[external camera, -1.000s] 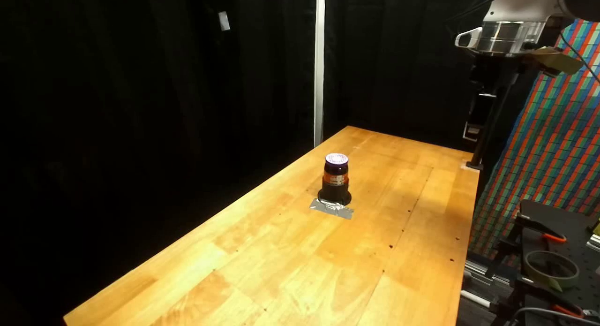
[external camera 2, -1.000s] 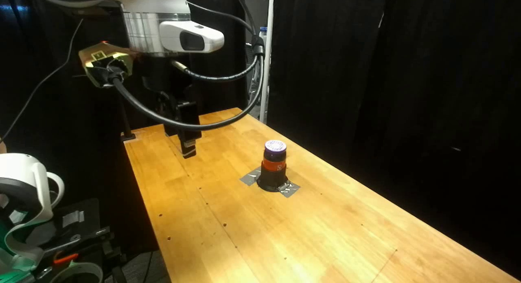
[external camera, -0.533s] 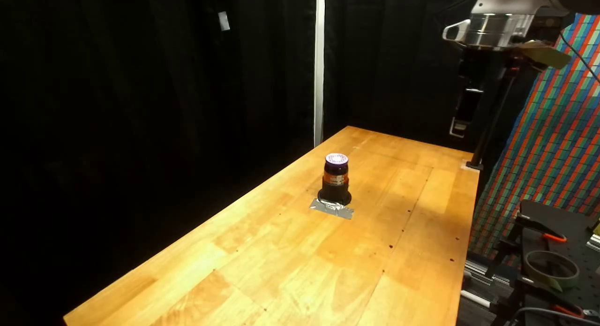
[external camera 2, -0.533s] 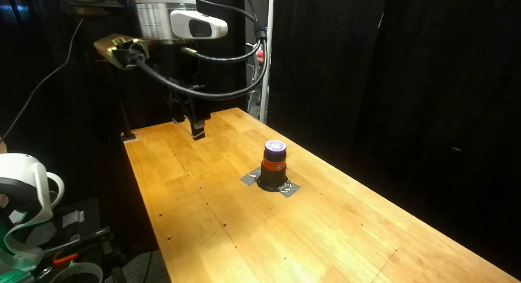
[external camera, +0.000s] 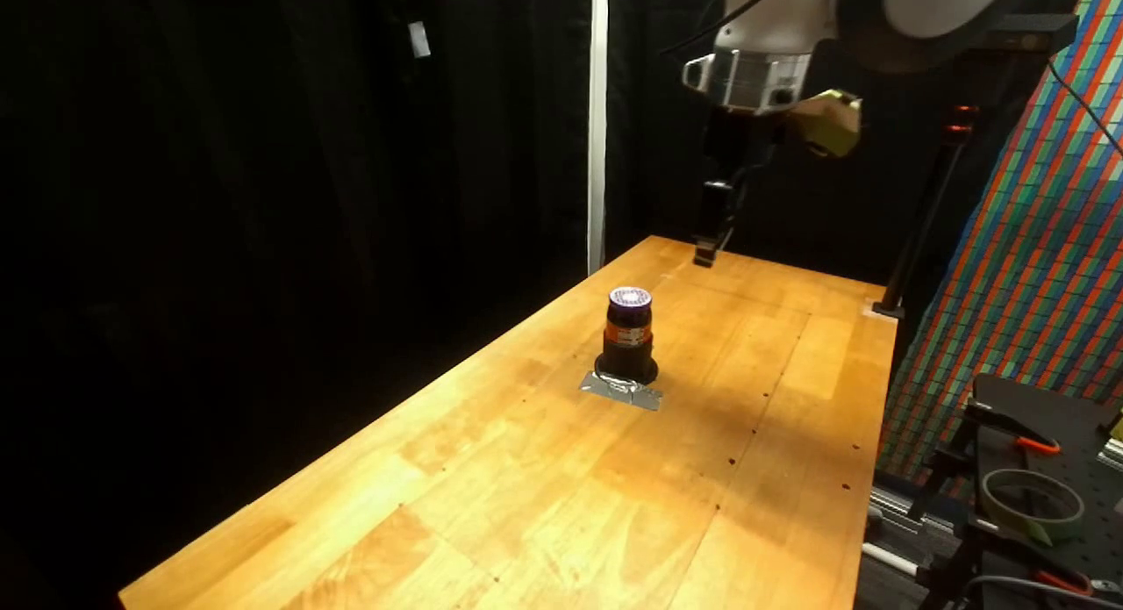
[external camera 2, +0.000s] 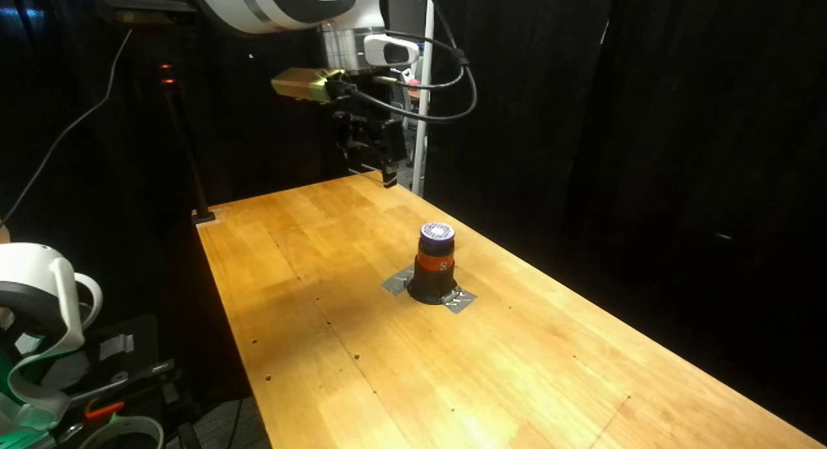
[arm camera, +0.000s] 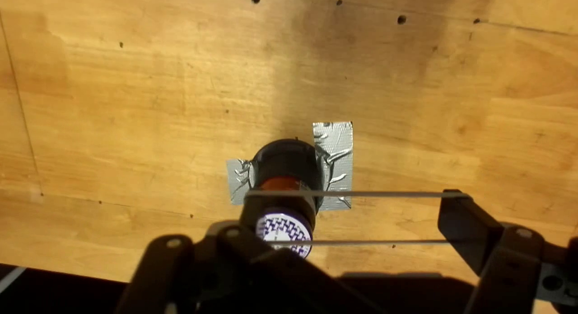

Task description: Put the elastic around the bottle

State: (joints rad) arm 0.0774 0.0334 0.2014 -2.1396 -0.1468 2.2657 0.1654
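Observation:
The bottle stands upright in a black holder. It has a dark upper part, an orange-red label and a white-purple patterned lid. My gripper is open, its fingers wide apart. The elastic is stretched between both fingers as two parallel grey strands. It shows as a thin line in an exterior view. In both exterior views the gripper is higher than the bottle, beyond it and apart from it. In the wrist view the strands cross in front of the bottle, and the left finger partly hides the lid.
Silver tape fixes the holder to the wooden table. A black post stands at the table's far corner. Black curtains hang behind. A side cart with a tape roll stands beside the table. A cable loops from the wrist.
The arm has moved across the far part of the table, away from the corner post and closer to the bottle's side. The gripper stays open with the elastic stretched. The bottle has not moved.

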